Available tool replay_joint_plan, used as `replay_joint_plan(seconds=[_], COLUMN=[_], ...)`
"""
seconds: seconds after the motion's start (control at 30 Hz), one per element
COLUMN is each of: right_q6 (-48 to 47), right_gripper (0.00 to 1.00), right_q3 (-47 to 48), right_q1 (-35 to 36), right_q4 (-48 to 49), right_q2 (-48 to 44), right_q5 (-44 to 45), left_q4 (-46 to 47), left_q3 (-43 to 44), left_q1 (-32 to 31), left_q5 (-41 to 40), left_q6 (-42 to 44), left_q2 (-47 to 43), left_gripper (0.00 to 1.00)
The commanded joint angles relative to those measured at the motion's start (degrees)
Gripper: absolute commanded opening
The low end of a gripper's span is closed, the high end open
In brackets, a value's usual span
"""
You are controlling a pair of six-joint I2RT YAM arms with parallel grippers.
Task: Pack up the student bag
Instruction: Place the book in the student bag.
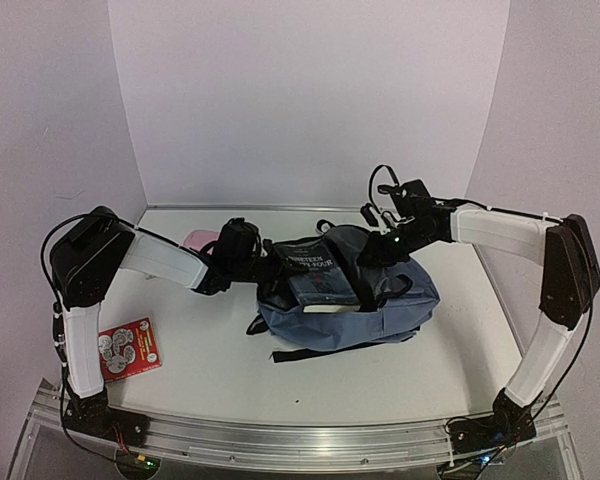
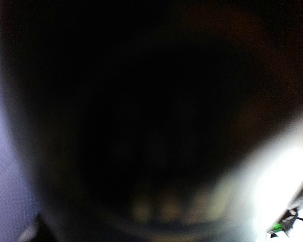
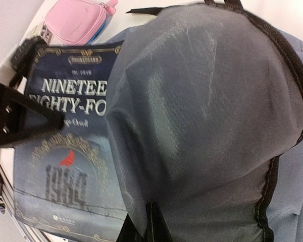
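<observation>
The blue-grey student bag (image 1: 365, 310) lies in the middle of the table with its top open. A dark blue book, "Nineteen Eighty-Four" (image 1: 318, 275), lies half inside the opening, its cover showing in the right wrist view (image 3: 65, 156). My right gripper (image 1: 378, 248) is shut on the bag's grey flap (image 3: 202, 116) and holds it up over the book; the pinch (image 3: 151, 224) is at the flap's lower edge. My left gripper (image 1: 260, 255) is at the bag's left edge by the book. The left wrist view is dark and blurred, so its jaws do not show.
A pink pencil case (image 1: 200, 240) lies behind the left gripper, also in the right wrist view (image 3: 78, 20). A red card packet (image 1: 130, 350) lies at the front left. White walls close in the back and sides.
</observation>
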Motion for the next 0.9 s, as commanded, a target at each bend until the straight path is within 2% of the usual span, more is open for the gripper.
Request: replay_joint_plan(seconds=[0.0, 0.13, 0.23, 0.3, 0.4, 0.57, 0.63, 0.73, 0.8, 0.87], right_q6=[3.6, 4.8, 4.9, 4.6, 4.7, 4.9, 4.5, 3.9, 3.9, 3.9], right_gripper=[0.0, 0.0, 0.0, 0.0, 0.0, 0.0, 0.0, 0.0, 0.0, 0.0], right_q3=[-0.4, -2.0, -2.9, -3.7, -5.0, -4.9, -4.5, -3.3, -2.6, -2.1], right_q1=[1.0, 1.1, 1.2, 1.2, 1.4, 1.9, 1.8, 1.8, 1.8, 1.8], right_q4=[8.4, 9.7, 10.0, 10.2, 10.4, 10.5, 10.5, 10.5, 10.4, 10.4], right_q2=[-0.4, -0.6, -1.0, -1.6, -2.2, -2.6, -2.6, -2.6, -2.3, -1.9], right_q5=[-2.9, -2.6, -3.4, -3.7, -4.9, -5.8, -5.6, -5.3, -5.2, -5.3], left_q4=[-7.2, -11.7, -7.3, -5.9, -10.4, -12.6, -13.9, -16.0, -20.1, -26.4], left_q3=[6.6, 9.2, 4.1, 4.0, 11.6, 23.3, 26.2, 25.9, 25.1, 25.4], left_q1=[-1.7, -2.8, -2.1, -1.5, -1.3, -1.3, -1.4, -1.5, -1.5, -1.6], left_q5=[3.5, 4.1, 1.2, 0.9, -0.1, -1.1, -1.1, -1.2, -1.1, -0.7], left_q6=[3.2, 6.8, 3.6, 2.8, 4.3, 5.0, 5.0, 5.2, 6.1, 8.0], left_q2=[-0.8, -1.7, -4.3, -3.4, 0.6, 9.2, 11.6, 12.3, 11.5, 10.6], left_gripper=[0.0, 0.0, 0.0, 0.0, 0.0, 0.0, 0.0, 0.01, 0.11, 0.28])
